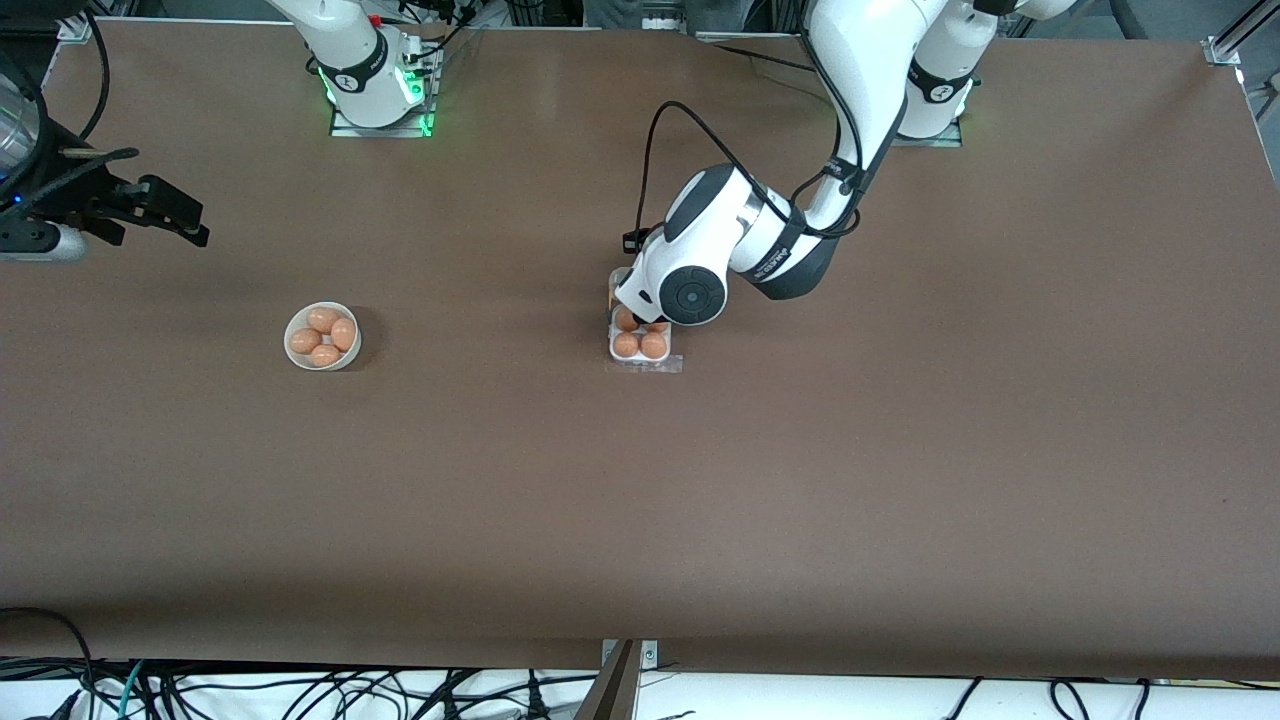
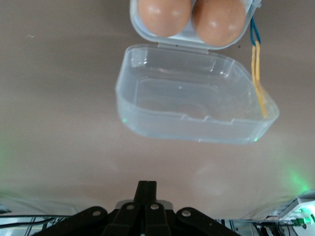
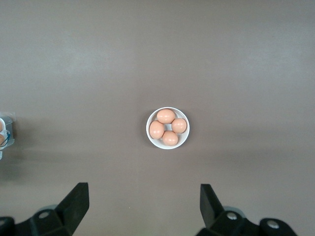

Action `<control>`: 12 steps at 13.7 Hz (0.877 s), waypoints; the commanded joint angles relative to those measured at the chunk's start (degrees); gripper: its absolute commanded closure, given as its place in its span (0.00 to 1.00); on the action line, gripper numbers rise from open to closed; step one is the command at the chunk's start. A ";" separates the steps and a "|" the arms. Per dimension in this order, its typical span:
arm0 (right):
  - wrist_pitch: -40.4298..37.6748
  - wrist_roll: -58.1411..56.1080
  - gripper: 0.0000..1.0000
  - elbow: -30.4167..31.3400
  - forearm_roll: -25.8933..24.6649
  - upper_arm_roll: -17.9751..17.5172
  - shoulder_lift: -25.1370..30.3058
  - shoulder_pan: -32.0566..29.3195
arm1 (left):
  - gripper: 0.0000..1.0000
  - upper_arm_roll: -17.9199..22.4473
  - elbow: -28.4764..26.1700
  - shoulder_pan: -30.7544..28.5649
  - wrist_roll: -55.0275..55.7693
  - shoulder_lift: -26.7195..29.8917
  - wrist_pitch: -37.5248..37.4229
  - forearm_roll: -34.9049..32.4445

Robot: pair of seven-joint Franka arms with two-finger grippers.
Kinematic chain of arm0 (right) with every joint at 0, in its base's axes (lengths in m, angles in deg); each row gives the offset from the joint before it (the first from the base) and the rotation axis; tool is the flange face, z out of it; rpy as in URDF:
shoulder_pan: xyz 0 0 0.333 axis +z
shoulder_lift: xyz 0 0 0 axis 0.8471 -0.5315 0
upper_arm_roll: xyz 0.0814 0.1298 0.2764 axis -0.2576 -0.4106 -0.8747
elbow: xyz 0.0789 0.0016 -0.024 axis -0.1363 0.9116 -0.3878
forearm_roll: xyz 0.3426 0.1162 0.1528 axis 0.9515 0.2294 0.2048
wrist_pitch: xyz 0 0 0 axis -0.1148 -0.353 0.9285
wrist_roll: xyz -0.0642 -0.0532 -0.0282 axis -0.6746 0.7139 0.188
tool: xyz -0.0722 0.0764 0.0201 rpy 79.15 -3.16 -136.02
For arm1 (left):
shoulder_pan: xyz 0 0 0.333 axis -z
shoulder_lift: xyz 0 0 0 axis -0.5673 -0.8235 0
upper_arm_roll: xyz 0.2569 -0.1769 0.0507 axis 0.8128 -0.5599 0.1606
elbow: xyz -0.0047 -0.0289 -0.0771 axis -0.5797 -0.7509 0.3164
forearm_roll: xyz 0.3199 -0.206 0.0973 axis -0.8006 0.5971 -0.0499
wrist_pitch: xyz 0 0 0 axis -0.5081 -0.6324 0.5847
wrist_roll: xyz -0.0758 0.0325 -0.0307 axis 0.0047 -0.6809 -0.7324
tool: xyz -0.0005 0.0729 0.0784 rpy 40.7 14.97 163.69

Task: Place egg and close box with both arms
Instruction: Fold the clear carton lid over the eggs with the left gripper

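The box (image 1: 640,347) stands mid-table with eggs in its cells; two eggs show in the left wrist view (image 2: 165,14). Its clear lid (image 2: 197,98) is open and lies flat on the table beside the tray. In the front view the left arm's hand covers the lid. My left gripper (image 2: 146,186) is shut and empty, held well above the table, off the open lid's free edge. My right gripper (image 1: 178,222) is open and empty, held high over the right arm's end of the table, above the white bowl; its fingertips (image 3: 78,196) stand wide apart.
A round white bowl (image 1: 322,336) holds several brown eggs; it also shows in the right wrist view (image 3: 168,128). A yellow and blue string (image 2: 257,73) lies along one side of the box. Cables hang along the table's near edge.
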 commanded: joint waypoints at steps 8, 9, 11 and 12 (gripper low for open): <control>1.08 0.49 0.00 0.14 -0.26 -0.74 0.30 -1.05 | 1.00 1.85 1.64 0.05 1.83 -1.86 7.95 1.63; 1.08 0.49 0.00 0.05 -0.26 -0.82 0.30 -1.05 | 0.99 2.73 1.73 -0.04 1.83 -1.86 9.53 1.54; 1.08 0.49 0.00 0.05 -0.26 -0.74 0.30 -1.05 | 0.98 3.79 1.82 -0.31 1.65 -1.51 10.16 1.10; 1.08 0.49 0.00 -0.03 -0.26 -0.82 0.30 -1.05 | 0.98 5.18 1.91 -0.65 1.13 -1.51 10.16 1.01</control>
